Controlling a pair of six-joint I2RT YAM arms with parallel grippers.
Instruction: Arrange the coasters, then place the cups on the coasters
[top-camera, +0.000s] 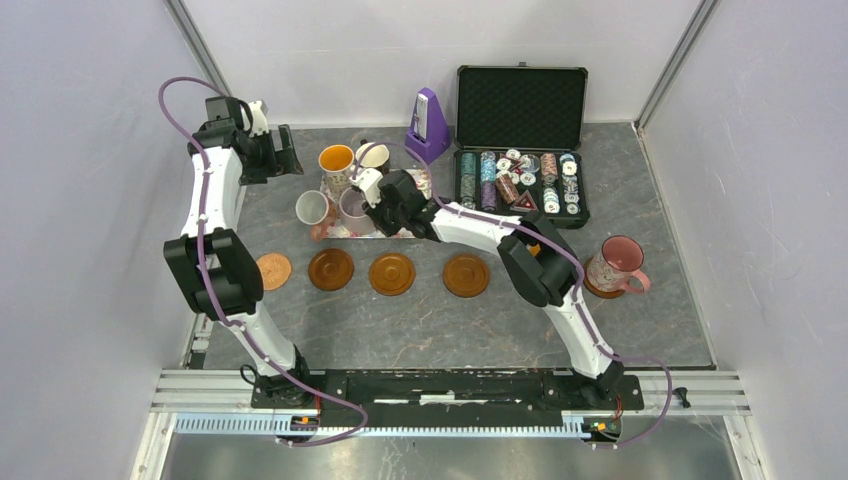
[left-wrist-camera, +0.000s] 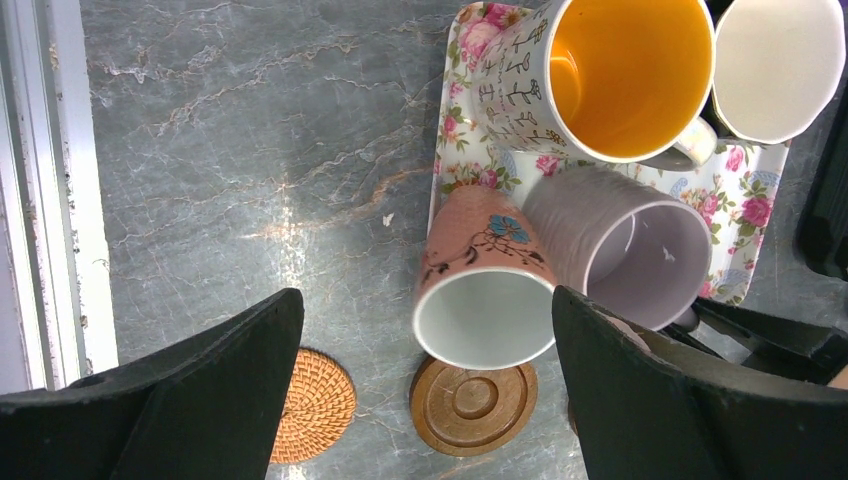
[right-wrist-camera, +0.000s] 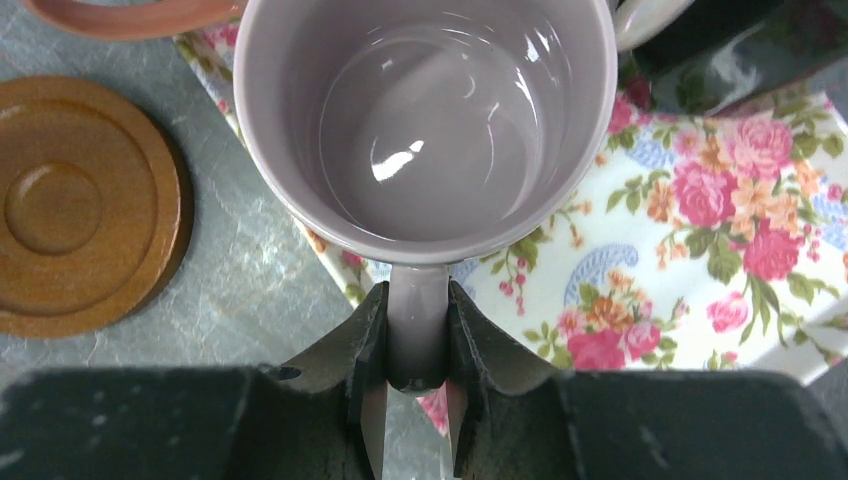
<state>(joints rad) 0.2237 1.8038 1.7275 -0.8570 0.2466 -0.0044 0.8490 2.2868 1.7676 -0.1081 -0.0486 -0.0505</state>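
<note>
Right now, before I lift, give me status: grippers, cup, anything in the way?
Right gripper shut on lilac mug handle. Left gripper open, holding nothing. Mug on floral tray. Pink mug crowds it; bare coasters in front.

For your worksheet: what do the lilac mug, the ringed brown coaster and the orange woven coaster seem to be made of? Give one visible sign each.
Lilac mug: likely glazed ceramic; glossy inside with bright light reflections.
Ringed brown coaster: probably wood or wood-look, satin finish; concentric rings.
Orange woven coaster: seems rattan or similar fibre, matt; spiral weave.
</note>
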